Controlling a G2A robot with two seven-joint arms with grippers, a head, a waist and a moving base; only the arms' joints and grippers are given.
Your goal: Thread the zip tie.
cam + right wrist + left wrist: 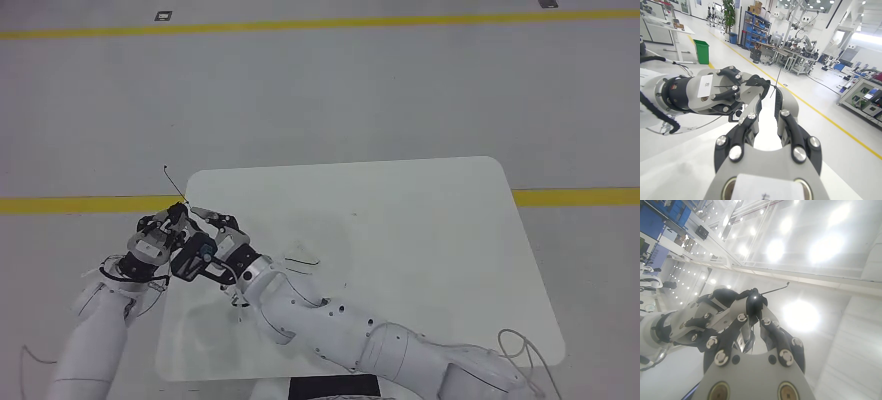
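A thin black zip tie (174, 184) sticks up over the far left corner of the white table (420, 230). My left gripper (180, 212) is shut on it. In the left wrist view the fingers (761, 306) pinch the tie, its free end (775, 290) pointing away and a strand hanging between the fingers. My right gripper (197, 222) sits right against the left one. In the right wrist view it (768, 98) stands open. The tie (778, 76) rises just past its fingertips, and the left gripper (761, 84) comes in from the side.
A few loose black zip ties (300, 263) lie on the table right of the grippers. The right arm stretches across the front left part of the table. A yellow floor line (60, 204) runs crosswise under the table's far end.
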